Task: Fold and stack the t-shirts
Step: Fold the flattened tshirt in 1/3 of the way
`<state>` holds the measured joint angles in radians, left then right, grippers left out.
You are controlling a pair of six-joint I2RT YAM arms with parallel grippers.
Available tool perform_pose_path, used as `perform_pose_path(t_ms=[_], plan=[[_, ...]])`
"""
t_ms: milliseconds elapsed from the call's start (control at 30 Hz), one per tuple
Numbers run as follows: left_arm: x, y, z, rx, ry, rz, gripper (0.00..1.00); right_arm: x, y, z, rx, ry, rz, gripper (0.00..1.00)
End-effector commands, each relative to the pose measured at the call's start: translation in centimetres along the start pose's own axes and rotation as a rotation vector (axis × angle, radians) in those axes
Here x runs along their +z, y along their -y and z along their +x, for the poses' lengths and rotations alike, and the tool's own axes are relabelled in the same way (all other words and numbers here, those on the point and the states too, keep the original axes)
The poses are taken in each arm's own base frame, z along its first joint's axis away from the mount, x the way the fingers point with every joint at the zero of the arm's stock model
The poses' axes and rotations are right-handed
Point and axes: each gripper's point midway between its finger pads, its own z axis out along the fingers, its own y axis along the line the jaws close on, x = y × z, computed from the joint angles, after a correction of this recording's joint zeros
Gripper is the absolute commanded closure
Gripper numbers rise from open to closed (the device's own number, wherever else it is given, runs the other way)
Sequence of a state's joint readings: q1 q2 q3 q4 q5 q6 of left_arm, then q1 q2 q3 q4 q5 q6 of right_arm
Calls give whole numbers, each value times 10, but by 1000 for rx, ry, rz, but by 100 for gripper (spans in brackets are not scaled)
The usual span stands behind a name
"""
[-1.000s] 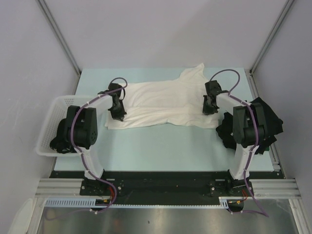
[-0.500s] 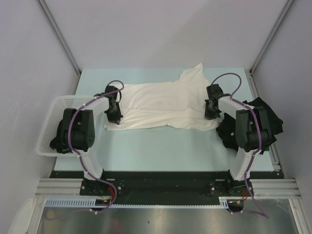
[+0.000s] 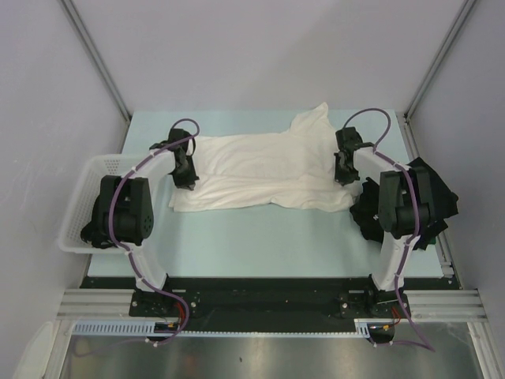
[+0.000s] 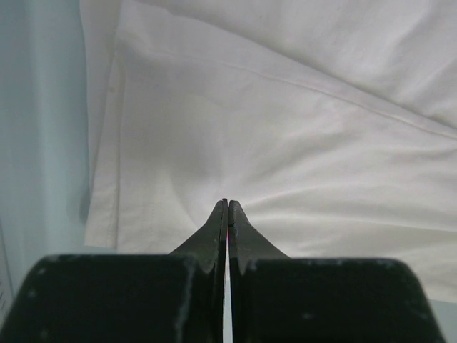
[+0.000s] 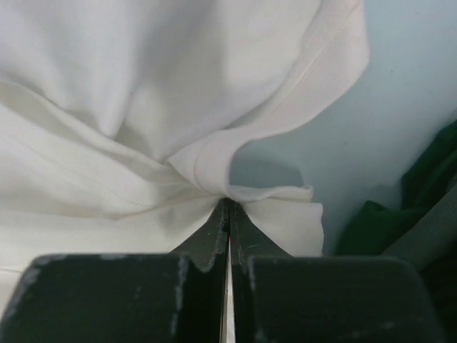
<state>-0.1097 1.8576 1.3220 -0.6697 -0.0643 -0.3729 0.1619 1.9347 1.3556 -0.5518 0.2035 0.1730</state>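
- Top view: the cream-white cloth t-shirt (image 3: pixel 268 170) lies spread flat across the far half of the pale blue-green desk (image 3: pixel 260 237). One sleeve points at the far edge.
- The left tool (image 3: pixel 188 181) is at the t-shirt's left edge and the right tool (image 3: pixel 341 178) at its right edge. Both are down on the cloth.
- Left of the t-shirt, a white plastic mesh basket (image 3: pixel 101 163) overhangs the desk's left edge, close behind the left arm's elbow.
- Right of the t-shirt, a heap of black cloth t-shirts (image 3: pixel 439 196) sits at the desk's right edge. It is just beside the t-shirt's near right corner, under the right arm.
- A broad bare strip of desk runs from the t-shirt's near hem to the arm bases. A narrower strip lies beyond it, towards the back wall.
- Left wrist view: the left tool (image 4: pixel 228 209) has its fingers pressed together, and creases in the t-shirt (image 4: pixel 285 128) fan out from their tips, but it holds no cloth. The t-shirt's folded, double-layered side edge runs up the left, with bare desk (image 4: pixel 43 107) beyond it.
- Right wrist view: the right tool (image 5: pixel 228 209) is closed on a gathered pinch of the t-shirt (image 5: pixel 107 107), beside a curled hem. To the right of that hem are bare desk (image 5: pixel 400 107) and then the dark heap (image 5: pixel 428 186), near but apart.
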Motion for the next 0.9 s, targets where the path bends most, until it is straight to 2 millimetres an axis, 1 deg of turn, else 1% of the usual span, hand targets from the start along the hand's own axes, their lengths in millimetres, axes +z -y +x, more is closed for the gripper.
perform_pose_path(t_ms=[0,33,167,267,300,400,467,567,700,833,867], plan=[[-11,6,-13,13,29,34,100,0,3,-22,-13,46,18,100],[-11,7,-13,13,30,39,100,0,4,-21,-16,39,20,100],[-12,12,-13,18,33,51,99,-12,0,-33,-31,58,12,81],[-12,15,-11,16,33,54,92,-25,-6,-44,-28,90,-20,76],[-13,16,-11,16,35,57,91,-29,-8,-47,-26,97,-29,75],[-13,19,-10,20,31,60,81,-43,-18,-58,-32,126,-67,71],[-14,19,-10,18,33,61,78,-50,-25,-65,-33,141,-94,70],[-15,19,-10,21,35,56,75,-50,-37,-68,-38,133,-131,70],[-16,19,-14,22,40,51,68,-36,-49,-62,-50,92,-155,69],[-16,20,-16,22,44,50,65,-23,-58,-52,-57,50,-185,68],[-17,20,-16,22,42,51,64,-22,-59,-52,-58,47,-189,67]])
